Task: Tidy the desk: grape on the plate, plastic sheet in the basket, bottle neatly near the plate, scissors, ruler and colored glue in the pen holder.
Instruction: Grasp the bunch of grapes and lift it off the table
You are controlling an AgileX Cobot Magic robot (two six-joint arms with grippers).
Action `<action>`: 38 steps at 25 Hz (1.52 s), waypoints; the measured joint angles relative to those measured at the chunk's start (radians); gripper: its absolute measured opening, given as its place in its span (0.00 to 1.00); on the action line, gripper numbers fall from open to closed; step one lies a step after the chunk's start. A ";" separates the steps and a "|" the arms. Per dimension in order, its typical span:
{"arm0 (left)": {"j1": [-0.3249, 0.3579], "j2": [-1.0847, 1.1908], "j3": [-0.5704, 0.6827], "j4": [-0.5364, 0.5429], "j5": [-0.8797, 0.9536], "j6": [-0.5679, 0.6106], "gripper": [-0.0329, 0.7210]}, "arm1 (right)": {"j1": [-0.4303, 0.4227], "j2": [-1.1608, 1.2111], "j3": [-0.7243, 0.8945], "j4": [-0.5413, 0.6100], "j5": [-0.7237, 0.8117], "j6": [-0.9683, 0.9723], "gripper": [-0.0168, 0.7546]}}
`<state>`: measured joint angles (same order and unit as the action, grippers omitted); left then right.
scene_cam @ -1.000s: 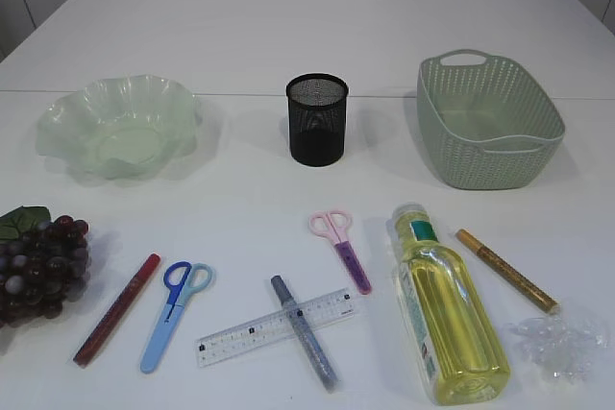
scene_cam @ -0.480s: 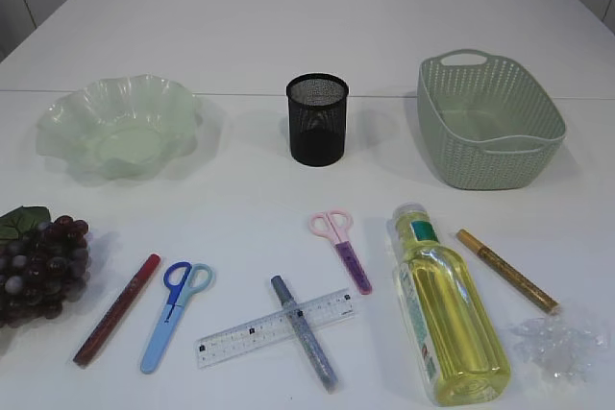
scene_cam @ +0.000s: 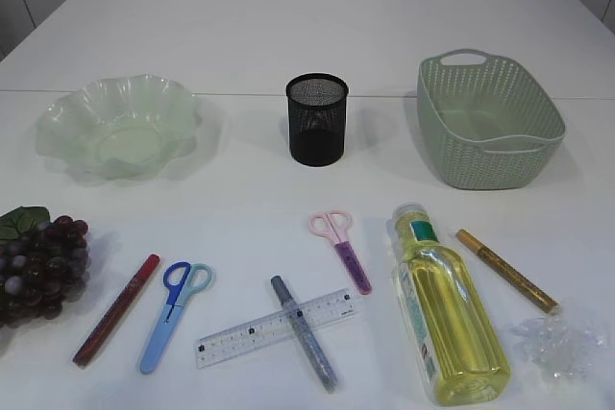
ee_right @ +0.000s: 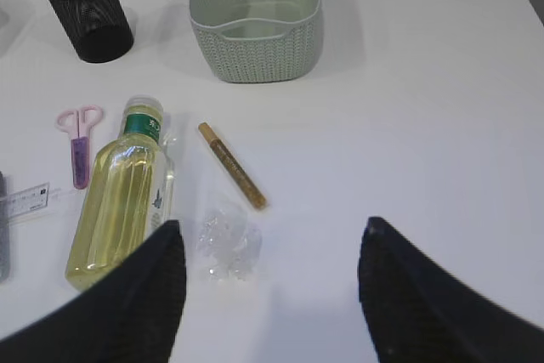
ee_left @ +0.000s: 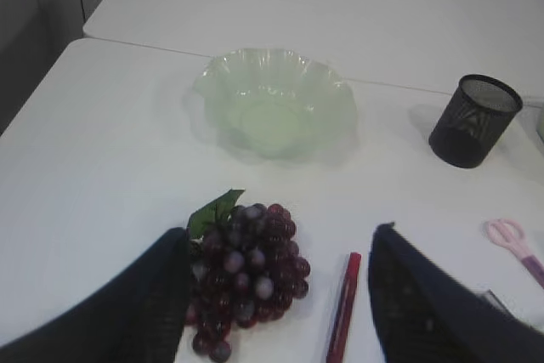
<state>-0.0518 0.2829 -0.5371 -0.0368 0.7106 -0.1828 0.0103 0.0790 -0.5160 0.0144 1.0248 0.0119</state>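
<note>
You had both grippers parted and empty — the left gripper [ee_left: 276,295] still above and short of the grape [ee_left: 246,265], the right gripper [ee_right: 268,282] near the plastic sheet [ee_right: 228,246]. Nothing was moved yet (plate [ee_left: 274,101], basket [ee_right: 255,19] empty); next you'd likely descend, then pinch.

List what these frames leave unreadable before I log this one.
- Grape bunch: exterior view cuts off its left part at the frame edge.
- Bottle label text: too small in every view.
- Ruler: middle covered by the grey glue pen lying across it.
- Plastic sheet: clear and crumpled, outline vague.
- Left claw, right claw: only fingers show; arms absent from the exterior view.
</note>
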 joint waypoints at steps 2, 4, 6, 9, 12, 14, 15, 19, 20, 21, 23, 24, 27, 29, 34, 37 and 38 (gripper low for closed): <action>0.000 0.118 0.000 0.000 -0.090 0.000 0.68 | 0.000 0.059 0.000 0.000 -0.039 0.011 0.67; 0.000 0.234 0.000 -0.002 -0.151 0.000 0.68 | 0.000 0.126 0.000 0.000 -0.075 0.021 0.67; 0.000 0.361 0.000 -0.019 -0.185 0.000 0.68 | 0.000 0.204 0.000 0.000 -0.103 0.027 0.67; 0.000 0.518 0.000 -0.062 -0.216 0.000 0.68 | 0.000 0.323 -0.018 0.005 -0.124 0.041 0.67; 0.000 0.637 -0.017 -0.080 -0.222 0.000 0.68 | 0.000 0.446 -0.068 0.009 -0.131 0.043 0.67; -0.002 0.702 -0.045 -0.077 -0.225 0.009 0.68 | 0.000 0.528 -0.105 0.009 -0.135 0.045 0.67; -0.007 0.727 -0.064 -0.067 -0.225 0.021 0.68 | 0.000 0.558 -0.124 0.011 -0.134 0.045 0.67; -0.015 0.856 -0.147 -0.025 -0.198 0.039 0.68 | 0.000 0.671 -0.180 0.017 -0.134 0.045 0.67; -0.015 0.892 -0.165 -0.023 -0.187 0.043 0.68 | 0.000 0.693 -0.184 0.018 -0.134 0.045 0.67; -0.015 0.929 -0.182 -0.021 -0.171 0.048 0.68 | 0.000 0.711 -0.189 0.018 -0.134 0.045 0.67; -0.015 0.997 -0.227 -0.019 -0.120 0.071 0.68 | 0.000 0.737 -0.192 0.019 -0.137 0.045 0.67; -0.015 1.036 -0.249 -0.019 -0.092 0.083 0.68 | 0.000 0.746 -0.192 0.019 -0.137 0.045 0.67; -0.015 1.147 -0.333 -0.018 0.009 0.115 0.66 | 0.000 0.763 -0.192 0.019 -0.142 0.045 0.67; -0.015 1.215 -0.395 -0.018 0.056 0.127 0.66 | 0.000 0.763 -0.194 0.019 -0.154 0.045 0.67; -0.015 1.351 -0.517 -0.057 0.132 0.154 0.65 | 0.000 0.767 -0.193 0.019 -0.158 0.040 0.67; -0.015 1.405 -0.555 -0.069 0.149 0.160 0.65 | 0.000 0.767 -0.193 0.019 -0.160 0.035 0.67; -0.016 1.422 -0.557 -0.071 0.153 0.160 0.65 | 0.000 0.767 -0.193 0.019 -0.160 0.034 0.67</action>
<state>-0.0678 1.7051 -1.0943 -0.1080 0.8640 -0.0224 0.0103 0.8458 -0.7094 0.0336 0.8647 0.0456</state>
